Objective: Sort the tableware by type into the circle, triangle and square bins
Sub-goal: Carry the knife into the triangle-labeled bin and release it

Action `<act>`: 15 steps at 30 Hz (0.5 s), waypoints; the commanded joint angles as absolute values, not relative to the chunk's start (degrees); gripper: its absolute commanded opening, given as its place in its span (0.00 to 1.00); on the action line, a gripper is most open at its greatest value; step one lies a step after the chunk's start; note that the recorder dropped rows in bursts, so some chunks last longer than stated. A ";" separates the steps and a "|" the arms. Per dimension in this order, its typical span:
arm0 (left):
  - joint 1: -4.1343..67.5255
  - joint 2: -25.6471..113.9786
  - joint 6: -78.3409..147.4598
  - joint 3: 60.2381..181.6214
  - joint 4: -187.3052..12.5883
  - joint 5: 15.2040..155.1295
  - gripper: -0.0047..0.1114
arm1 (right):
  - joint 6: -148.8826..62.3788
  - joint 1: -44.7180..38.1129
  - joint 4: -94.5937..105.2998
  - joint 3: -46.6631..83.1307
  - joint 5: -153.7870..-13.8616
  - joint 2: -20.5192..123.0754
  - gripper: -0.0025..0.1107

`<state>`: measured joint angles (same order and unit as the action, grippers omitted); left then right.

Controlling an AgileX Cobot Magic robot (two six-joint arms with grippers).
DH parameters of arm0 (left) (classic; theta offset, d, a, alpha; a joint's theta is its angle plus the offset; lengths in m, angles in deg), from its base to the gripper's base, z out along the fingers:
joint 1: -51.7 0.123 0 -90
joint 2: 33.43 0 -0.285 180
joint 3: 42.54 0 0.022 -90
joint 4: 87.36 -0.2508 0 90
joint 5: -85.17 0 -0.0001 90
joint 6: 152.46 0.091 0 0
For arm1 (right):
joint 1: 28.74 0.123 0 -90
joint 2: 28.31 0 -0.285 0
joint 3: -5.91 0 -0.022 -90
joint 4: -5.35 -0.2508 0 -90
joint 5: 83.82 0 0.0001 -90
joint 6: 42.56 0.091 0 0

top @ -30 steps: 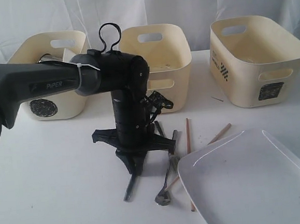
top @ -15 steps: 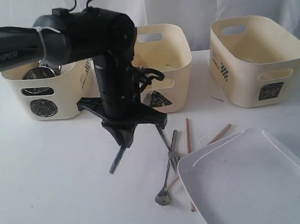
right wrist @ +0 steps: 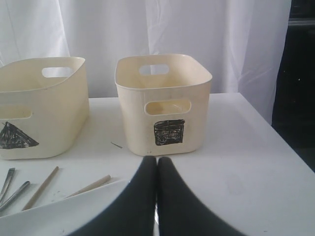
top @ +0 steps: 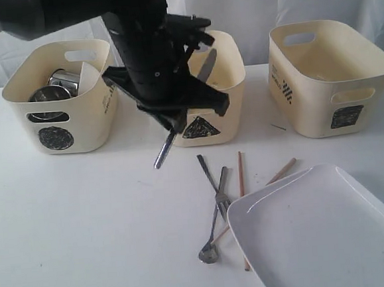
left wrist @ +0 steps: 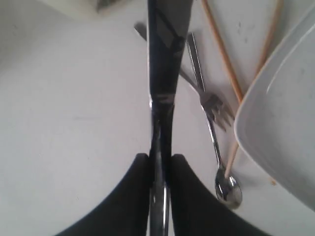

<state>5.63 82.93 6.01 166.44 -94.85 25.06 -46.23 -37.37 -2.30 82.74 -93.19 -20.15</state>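
Step in hand, as judged: carrying the knife [top: 164,150] to a bin.

- **Left gripper** [top: 171,124]: clamped on the knife. The wrist view shows the steel pinched edge-on between the two pads, with most of its length running out beyond the fingertips [left wrist: 141,169].
- **Knife position:** clear of the worktop [top: 85,225], hanging tilted just in front of the triangle bin [top: 230,80], with its lower end below the rim.
- **Right gripper** [right wrist: 157,162]: jaws together with nothing between them, parked over the near edge of the plate [top: 319,233].
- **On the worktop:** the fork [left wrist: 216,105], spoon [left wrist: 228,189] and chopsticks [top: 241,179], crossed together beside the plate.
- **Other bins:** the circle bin [top: 90,118] already holds steel vessels. What lies in the square bin [top: 315,100] cannot be read.

Recommendation:
- The hanging end needs to rise above the front wall of the triangle bin before any forward travel; otherwise it is likely to strike the wall.
- The grip is narrow on a long blade, so the carry should be smooth to prevent pivoting.
- Release should be low inside the tub, well behind the rim.
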 commanded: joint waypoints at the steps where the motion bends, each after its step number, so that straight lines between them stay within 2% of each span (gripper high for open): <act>1: 6.49 83.17 6.51 170.87 -97.83 30.62 0.04 | -46.63 -37.24 -2.14 83.13 -92.76 -20.52 0.02; 15: 11.13 96.08 7.06 188.38 -104.09 43.48 0.04 | -46.63 -37.24 -2.14 83.13 -92.76 -20.52 0.02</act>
